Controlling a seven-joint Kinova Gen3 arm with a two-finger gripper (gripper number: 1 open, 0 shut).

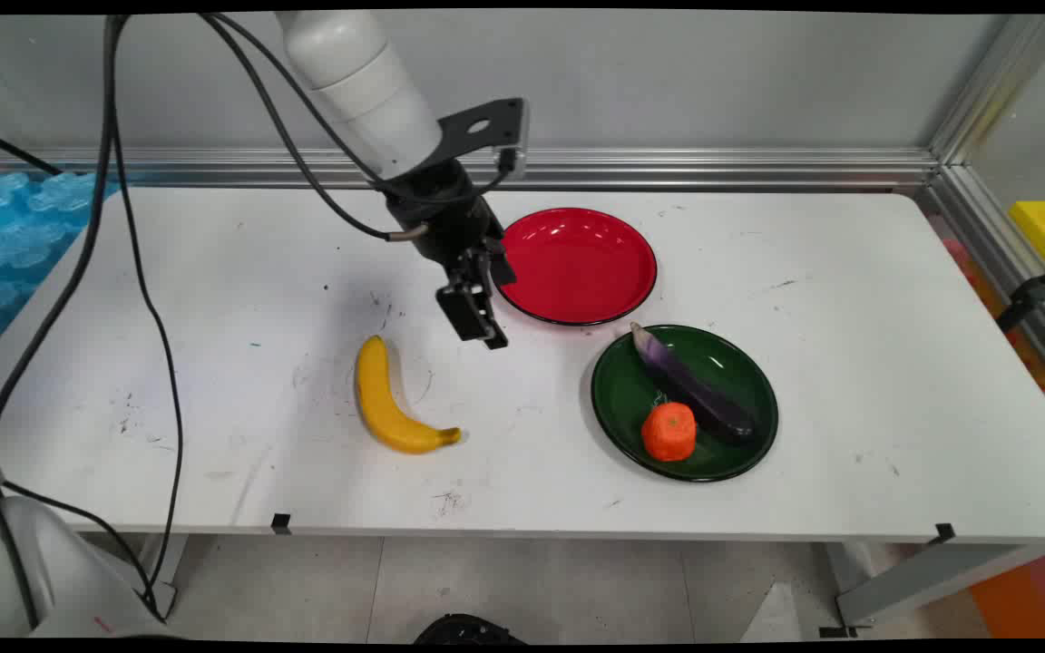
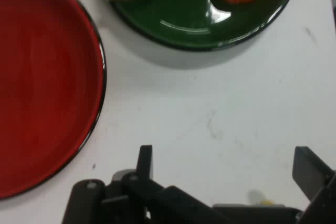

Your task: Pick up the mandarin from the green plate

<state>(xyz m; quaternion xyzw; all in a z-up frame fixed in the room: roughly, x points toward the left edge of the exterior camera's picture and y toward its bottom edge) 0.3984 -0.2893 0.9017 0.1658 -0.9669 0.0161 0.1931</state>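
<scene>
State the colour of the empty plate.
Red with a dark rim; the red plate shows best in the main view.

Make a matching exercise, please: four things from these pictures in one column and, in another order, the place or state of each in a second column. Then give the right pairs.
Things
1. banana
2. eggplant
3. red plate
4. gripper

Places or states
A. lies in the green plate, beside the orange fruit
B. empty
C. open, above the bare table
D. lies on the table, left of both plates

Pairs: 1-D, 2-A, 3-B, 4-C
</scene>
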